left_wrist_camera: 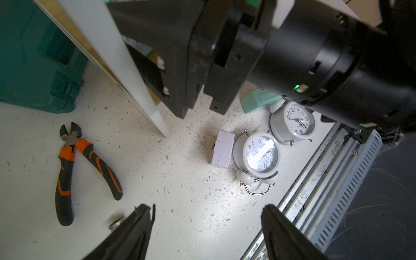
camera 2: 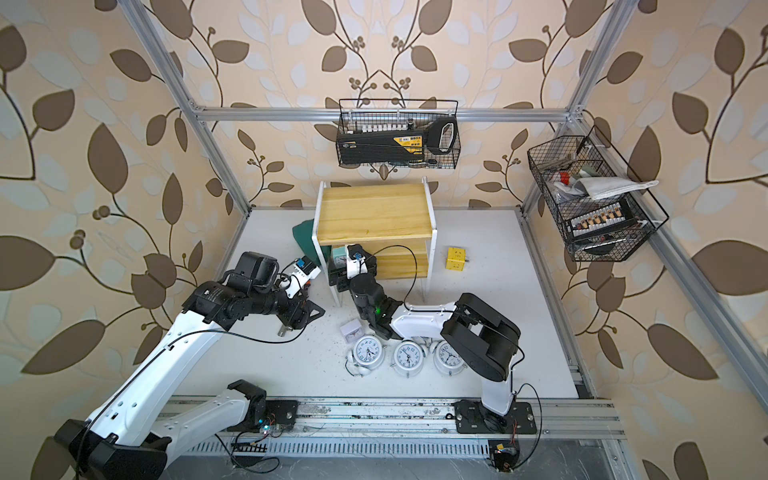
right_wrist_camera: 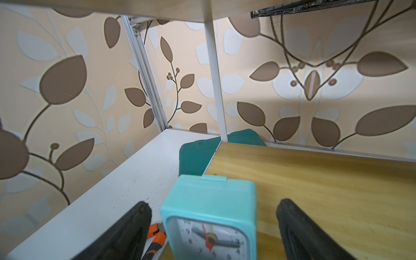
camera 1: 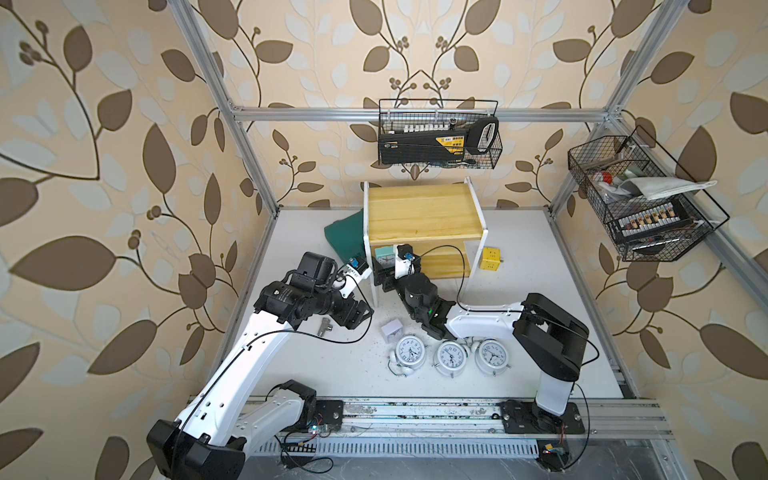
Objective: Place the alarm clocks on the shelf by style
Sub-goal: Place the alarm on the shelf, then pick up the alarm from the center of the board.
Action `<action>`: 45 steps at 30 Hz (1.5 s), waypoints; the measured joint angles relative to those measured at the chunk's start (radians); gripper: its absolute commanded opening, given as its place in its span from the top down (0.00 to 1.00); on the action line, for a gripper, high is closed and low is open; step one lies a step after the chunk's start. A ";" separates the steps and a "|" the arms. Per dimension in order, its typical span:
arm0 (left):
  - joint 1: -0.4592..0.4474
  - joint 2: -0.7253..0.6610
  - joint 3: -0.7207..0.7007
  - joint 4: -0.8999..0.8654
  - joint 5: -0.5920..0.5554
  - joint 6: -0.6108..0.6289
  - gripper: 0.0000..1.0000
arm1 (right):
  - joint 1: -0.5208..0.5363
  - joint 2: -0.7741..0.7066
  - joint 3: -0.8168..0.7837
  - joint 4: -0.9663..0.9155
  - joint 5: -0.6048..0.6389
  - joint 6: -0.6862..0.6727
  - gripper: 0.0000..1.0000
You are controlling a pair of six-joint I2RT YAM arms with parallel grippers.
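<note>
Teal square clock (right_wrist_camera: 209, 216) stands upright on the lower shelf board (right_wrist_camera: 326, 191), untouched between the wide jaws of the right gripper (right_wrist_camera: 215, 204); straight retreat judged clear. Nearer the lilac clock (left_wrist_camera: 222, 148) hangs the left gripper (left_wrist_camera: 207, 209), wide and empty

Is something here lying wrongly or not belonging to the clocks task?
Yes. The three round white clocks lie on their backs on the table, dials up. Orange-handled cutting pliers lie beside the shelf leg.

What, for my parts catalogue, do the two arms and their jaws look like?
The left arm and right arm both have white links joined by black cylindrical motor housings, with a thin black cable looping along each. A green light glows on the right arm's wrist. The jaws are black and tapered, with worn edges.
</note>
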 measured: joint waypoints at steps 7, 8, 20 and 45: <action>0.000 0.019 -0.001 0.000 0.027 0.006 0.20 | 0.028 -0.135 -0.083 -0.053 -0.019 0.000 0.06; 0.000 0.026 -0.003 0.000 0.033 0.007 0.20 | 0.030 -0.163 -0.098 -0.060 -0.022 0.000 0.06; -0.024 0.164 -0.025 0.014 0.043 0.011 0.22 | 0.039 -0.409 -0.248 -0.285 -0.173 0.064 0.08; -0.239 0.438 -0.069 0.150 -0.063 0.013 0.29 | 0.071 -0.681 -0.534 -0.425 -0.164 0.202 0.11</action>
